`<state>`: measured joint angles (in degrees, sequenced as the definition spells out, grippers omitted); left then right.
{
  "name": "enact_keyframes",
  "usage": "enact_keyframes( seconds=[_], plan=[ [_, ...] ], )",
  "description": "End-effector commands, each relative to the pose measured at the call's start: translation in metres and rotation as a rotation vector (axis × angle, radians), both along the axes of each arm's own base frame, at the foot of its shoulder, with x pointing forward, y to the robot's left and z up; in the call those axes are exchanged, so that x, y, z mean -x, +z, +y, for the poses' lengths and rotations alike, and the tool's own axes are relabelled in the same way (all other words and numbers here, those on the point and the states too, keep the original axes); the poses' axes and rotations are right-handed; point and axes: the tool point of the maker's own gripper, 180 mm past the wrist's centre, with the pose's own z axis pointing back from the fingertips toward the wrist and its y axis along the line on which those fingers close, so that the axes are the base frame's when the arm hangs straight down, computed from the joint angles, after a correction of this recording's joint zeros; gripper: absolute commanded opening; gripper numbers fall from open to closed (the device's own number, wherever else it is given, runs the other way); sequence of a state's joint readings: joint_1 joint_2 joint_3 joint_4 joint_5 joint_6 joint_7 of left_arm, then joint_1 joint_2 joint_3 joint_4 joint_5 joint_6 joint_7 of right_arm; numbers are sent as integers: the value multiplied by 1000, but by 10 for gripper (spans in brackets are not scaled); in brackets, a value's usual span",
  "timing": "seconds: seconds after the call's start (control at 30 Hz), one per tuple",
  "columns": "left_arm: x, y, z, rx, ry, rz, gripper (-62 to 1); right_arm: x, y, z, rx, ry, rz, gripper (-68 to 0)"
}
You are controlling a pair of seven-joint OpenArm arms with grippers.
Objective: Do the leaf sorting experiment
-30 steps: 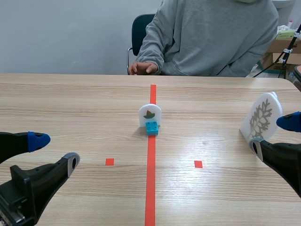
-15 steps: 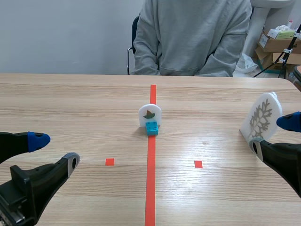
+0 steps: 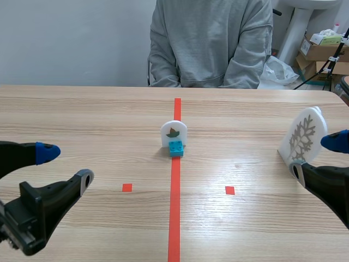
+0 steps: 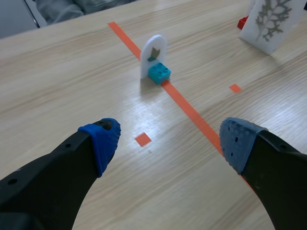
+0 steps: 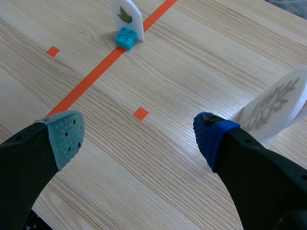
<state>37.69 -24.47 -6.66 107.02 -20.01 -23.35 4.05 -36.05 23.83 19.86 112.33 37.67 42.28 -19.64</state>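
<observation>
The left arm (image 3: pixel 38 210) hangs low over the near left of the worktop (image 3: pixel 98 114). Its jaws are wide apart and hold nothing, and the opening is turned toward the middle. This reads as a ready stance with a free line to the centre. On the orange-red line at mid-worktop stands the leaf card (image 3: pixel 174 131), a small white arched plaque upright on a blue brick (image 3: pixel 175 148). Set on the dividing line, it seems to be the piece to be sorted, assigned to neither side yet. The brick probably serves as its foot and as something to grip. Across the worktop sits a person (image 3: pixel 210 43) in a grey sweatshirt. Far to the right a larger leaf card (image 3: pixel 303 136) stands tilted, likely marking one category's side. The right arm (image 3: pixel 327 185) sits low just in front of it, jaws likewise spread and empty. Whether a pad touches the card cannot be told.
</observation>
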Motion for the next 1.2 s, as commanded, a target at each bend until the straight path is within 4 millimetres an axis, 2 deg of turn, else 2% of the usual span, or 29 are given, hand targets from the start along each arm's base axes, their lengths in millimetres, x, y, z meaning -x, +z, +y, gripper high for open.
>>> enact_keyframes(
  seconds=[0.0,0.23,0.37,0.53,0.83,1.03,1.17],
  plan=[
    [-12,4,2,-13,-14,-39,-155,-3,3,0,0,10,-16,-209],
    [-52,-18,5,-71,-119,-47,-155,-2,1,0,7,10,-6,-209],
    [-78,-38,-4,-68,-175,-21,-155,-2,0,-1,11,9,-1,-209],
    [-109,-58,-35,-65,-266,6,-155,-2,0,-1,12,9,0,-209],
    [-158,-77,-96,-129,-338,6,-155,-1,0,-1,14,9,3,-209],
    [-178,-86,-127,-175,-338,-10,-155,-1,0,-1,12,8,3,-209],
    [-188,-86,-138,-178,-316,-30,-155,-1,0,-1,11,8,3,-209]
  ],
)
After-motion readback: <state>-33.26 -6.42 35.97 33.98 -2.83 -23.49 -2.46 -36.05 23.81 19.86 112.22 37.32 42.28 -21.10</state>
